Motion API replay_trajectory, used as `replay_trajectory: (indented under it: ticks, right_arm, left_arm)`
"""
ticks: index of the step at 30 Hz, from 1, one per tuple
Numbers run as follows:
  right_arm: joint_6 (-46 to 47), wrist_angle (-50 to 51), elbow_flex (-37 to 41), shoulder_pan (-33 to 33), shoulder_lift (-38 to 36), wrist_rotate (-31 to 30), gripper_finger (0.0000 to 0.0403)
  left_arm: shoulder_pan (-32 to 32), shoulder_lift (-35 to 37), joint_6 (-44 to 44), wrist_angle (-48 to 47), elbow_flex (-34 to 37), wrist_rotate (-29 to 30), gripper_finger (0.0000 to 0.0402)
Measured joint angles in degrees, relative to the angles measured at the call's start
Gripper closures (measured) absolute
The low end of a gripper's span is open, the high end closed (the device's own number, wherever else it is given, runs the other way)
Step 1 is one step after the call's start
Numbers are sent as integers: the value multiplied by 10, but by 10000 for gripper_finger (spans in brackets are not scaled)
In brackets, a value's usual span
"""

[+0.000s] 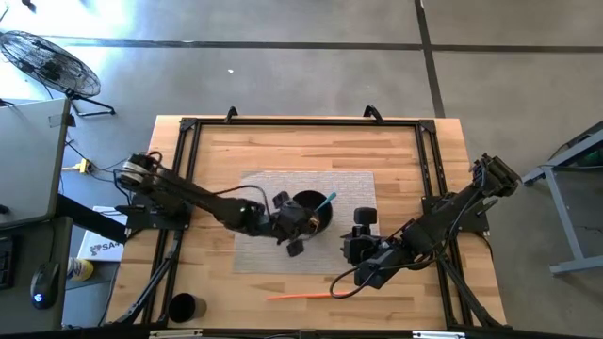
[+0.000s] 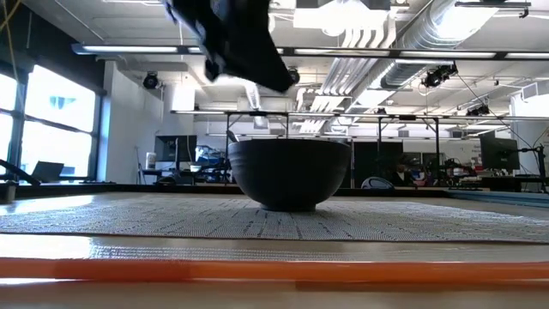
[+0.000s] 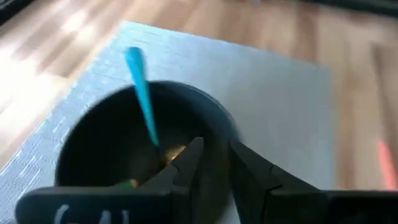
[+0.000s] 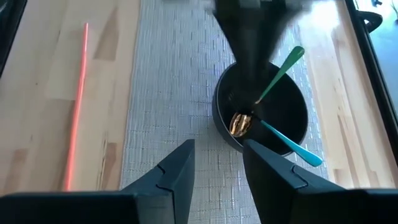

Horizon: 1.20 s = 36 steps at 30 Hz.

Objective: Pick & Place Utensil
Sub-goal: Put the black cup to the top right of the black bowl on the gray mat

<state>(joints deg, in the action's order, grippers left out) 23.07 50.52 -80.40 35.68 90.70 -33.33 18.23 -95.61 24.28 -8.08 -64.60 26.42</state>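
A black bowl (image 1: 311, 209) (image 2: 287, 174) stands on a grey woven mat (image 1: 264, 188). Inside it a blue utensil (image 3: 142, 93) (image 4: 292, 144) and a green utensil (image 4: 280, 73) lean on the rim, handles sticking out, beside a gold piece (image 4: 240, 123). My left gripper (image 3: 214, 163) (image 1: 300, 224) hovers open over the bowl's rim, touching nothing. My right gripper (image 4: 217, 165) (image 1: 356, 234) is open above the mat, just right of the bowl. A thin orange utensil (image 1: 301, 296) (image 4: 78, 106) (image 2: 274, 268) lies flat on the wood near the table's near edge.
A black cup (image 1: 184, 306) stands at the table's near-left corner. The black frame rails (image 1: 301, 122) run along the far, left and right sides. Bare wood (image 1: 217, 273) shows between the mat and the orange utensil.
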Motion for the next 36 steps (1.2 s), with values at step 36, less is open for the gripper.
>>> replay_trajectory:
  ticks: [36]
  right_arm:
    - [-207, -120, 0, -39, 0, -6, 274]
  left_arm:
    - [318, 32, 792, -578, -217, -419, 332]
